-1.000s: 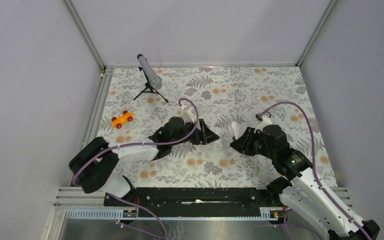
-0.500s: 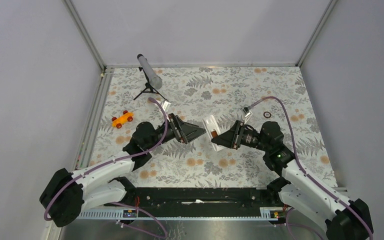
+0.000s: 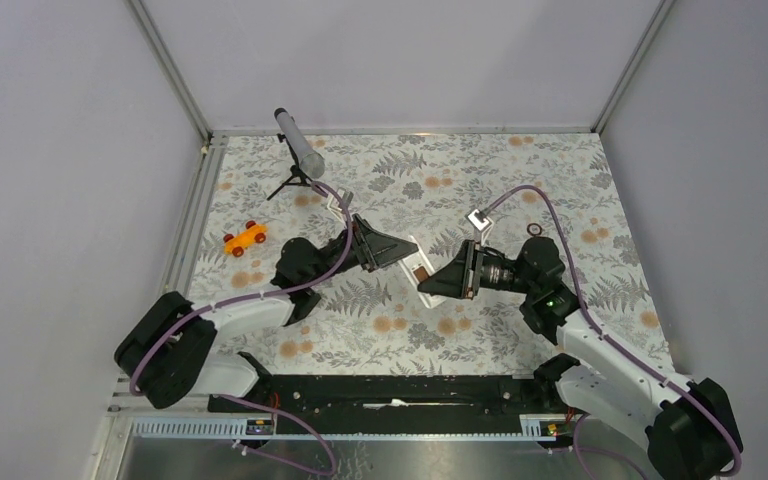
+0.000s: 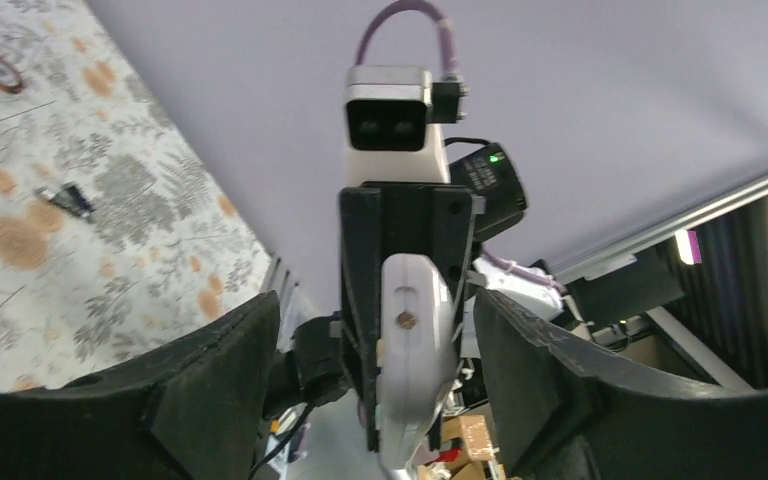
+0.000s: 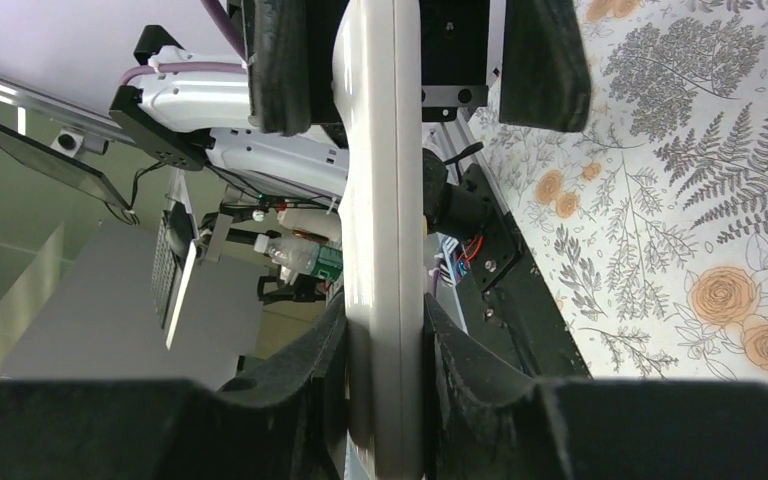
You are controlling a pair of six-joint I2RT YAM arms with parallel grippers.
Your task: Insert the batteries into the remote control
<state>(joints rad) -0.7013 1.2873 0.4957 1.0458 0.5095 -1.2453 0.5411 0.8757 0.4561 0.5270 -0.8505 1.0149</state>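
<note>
Above the floral table [image 3: 560,170], the remote control [image 3: 413,258] is clamped in the right hand [image 3: 432,283]; the left hand [image 3: 396,250] is held spread wide at its far end.

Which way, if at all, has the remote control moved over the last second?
Yes. Held in the right gripper, the remote control has moved left, closer to the orange toy car, and its end now sits inside the open left gripper.
</note>
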